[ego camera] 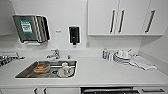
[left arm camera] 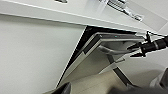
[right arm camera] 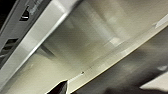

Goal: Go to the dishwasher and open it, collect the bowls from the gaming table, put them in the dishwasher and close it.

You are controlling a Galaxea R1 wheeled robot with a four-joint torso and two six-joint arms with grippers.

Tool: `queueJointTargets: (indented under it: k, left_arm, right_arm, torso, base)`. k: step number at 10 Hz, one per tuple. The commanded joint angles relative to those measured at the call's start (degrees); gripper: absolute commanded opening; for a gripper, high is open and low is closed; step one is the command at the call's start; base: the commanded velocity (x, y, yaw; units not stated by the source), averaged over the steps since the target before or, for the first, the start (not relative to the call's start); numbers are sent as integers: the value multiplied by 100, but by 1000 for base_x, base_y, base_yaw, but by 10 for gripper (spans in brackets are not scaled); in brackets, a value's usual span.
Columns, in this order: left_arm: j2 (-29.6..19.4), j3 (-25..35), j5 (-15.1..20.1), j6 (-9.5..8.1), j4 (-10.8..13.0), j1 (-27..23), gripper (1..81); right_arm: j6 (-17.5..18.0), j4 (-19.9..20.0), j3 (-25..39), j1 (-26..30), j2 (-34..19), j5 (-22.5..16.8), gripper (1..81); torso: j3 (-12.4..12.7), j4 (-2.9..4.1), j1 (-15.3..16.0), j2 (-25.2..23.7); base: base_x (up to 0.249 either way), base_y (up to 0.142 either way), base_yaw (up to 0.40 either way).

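While the dishwasher [left arm camera: 100, 50] door tilts ajar at center of the left wrist view, my right tool [left arm camera: 136, 50] grips its bar handle [left arm camera: 110, 50]; my left tool's state I cannot tell.

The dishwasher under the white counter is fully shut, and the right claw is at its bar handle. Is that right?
Not quite. The stainless-steel dishwasher is tilted partly open, with a dark gap beside its door, as the left wrist view shows. The rest holds: it sits under the white counter, and the right claw is at its bar handle.
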Motion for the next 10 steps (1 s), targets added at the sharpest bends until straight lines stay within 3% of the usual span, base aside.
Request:
queueJointTargets:
  k: [1,8,10]
  left_arm:
    - [-259,111,52,-19,10,-499,811]
    - [-277,129,61,-19,19,-499,811]
    - [-268,111,69,-19,19,-499,811]
  right_arm:
    - [-128,-3,97,342,-122,-796,811]
    - [-120,-108,-8,71,80,-761,811]
    - [-128,-109,-323,-123,282,-499,811]
  torso:
    - [2,0,0,0]
    - [0,0,2,-2]
    - [0,0,0,-2]
  base:
    - [-77,0,0]
    - [-77,0,0]
    - [-77,0,0]
